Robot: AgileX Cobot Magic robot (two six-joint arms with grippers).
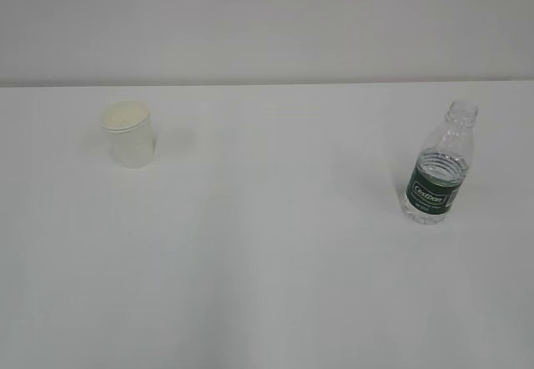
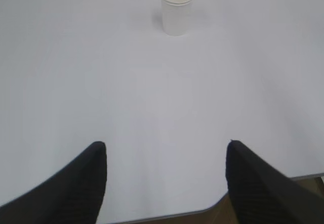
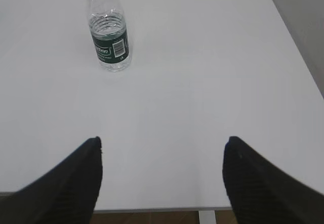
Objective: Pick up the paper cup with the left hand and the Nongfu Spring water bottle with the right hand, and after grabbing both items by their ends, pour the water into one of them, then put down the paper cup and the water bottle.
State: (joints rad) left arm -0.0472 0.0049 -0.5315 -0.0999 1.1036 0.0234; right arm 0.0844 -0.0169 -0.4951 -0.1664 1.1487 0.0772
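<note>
- Nearest in the exterior view, the C'estbon water bottle [image 1: 437, 173] stands right, the paper cup [image 1: 129, 133] far left on the table [image 1: 267, 285].
- Left hand [image 2: 167, 183] jaws gape, empty; the light, crushable cup suits a gentle sidewall grip.
- Right hand [image 3: 162, 181] likewise gapes; the uncapped bottle looks slick, best taken low.

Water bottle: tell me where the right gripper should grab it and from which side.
Grip the C'estbon water bottle around its labelled lower body, approaching level from the near side with the open right gripper. It stands upright and uncapped, so the base end probably leaves the neck free.
</note>
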